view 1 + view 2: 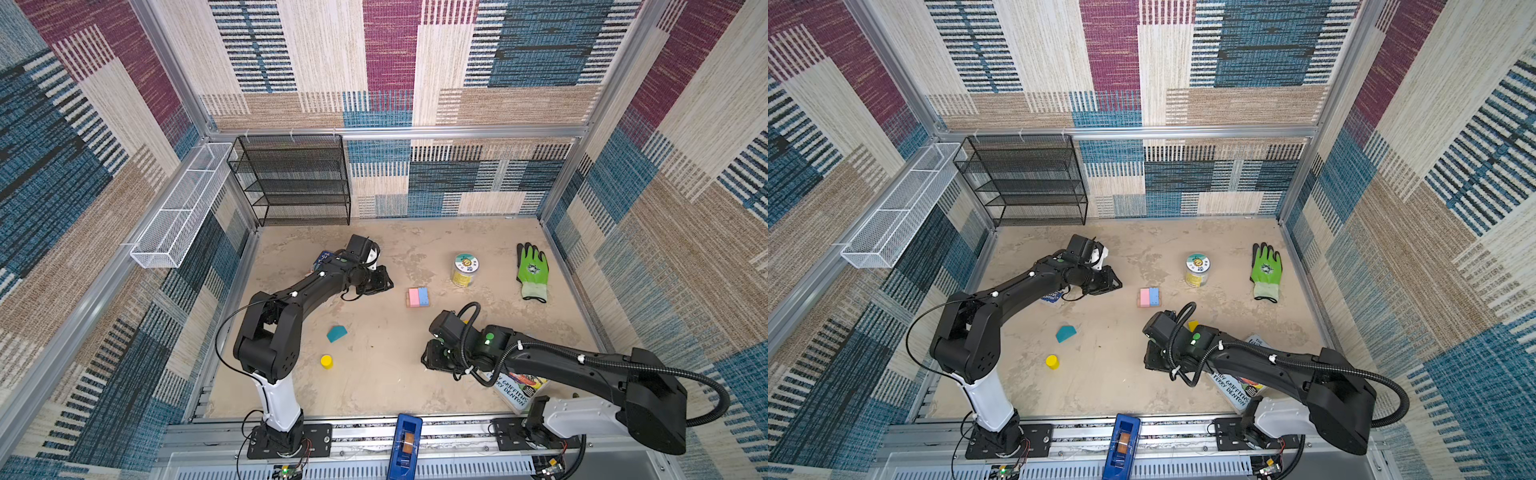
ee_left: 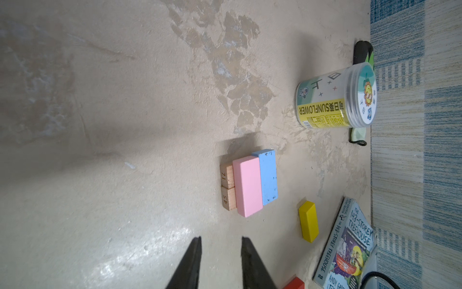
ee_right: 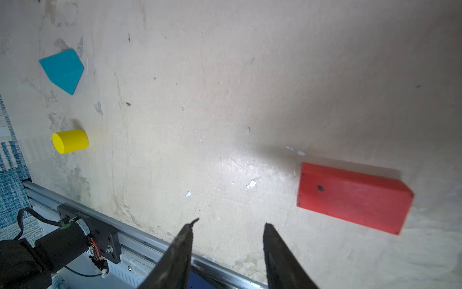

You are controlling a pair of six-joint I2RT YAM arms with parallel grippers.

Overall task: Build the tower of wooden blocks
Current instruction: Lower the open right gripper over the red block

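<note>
The right gripper (image 3: 232, 222) hangs with jaws apart and empty, and the red block (image 3: 352, 197) lies flat just beside it. The left gripper (image 2: 221, 238) is likewise spread and empty, facing the tower (image 1: 417, 297), which sits mid-frame in both top views. The block looks light, rigid and smooth-painted, so it is best pinched across its narrow long sides, centred.

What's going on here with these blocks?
A tower is partway built: the pink block and blue block lie side by side across two plain wood blocks. The left gripper faces that stack, open and empty. The right gripper, also open and empty, hovers near the red block. The yellow block, yellow cylinder and teal piece sit loose.
</note>
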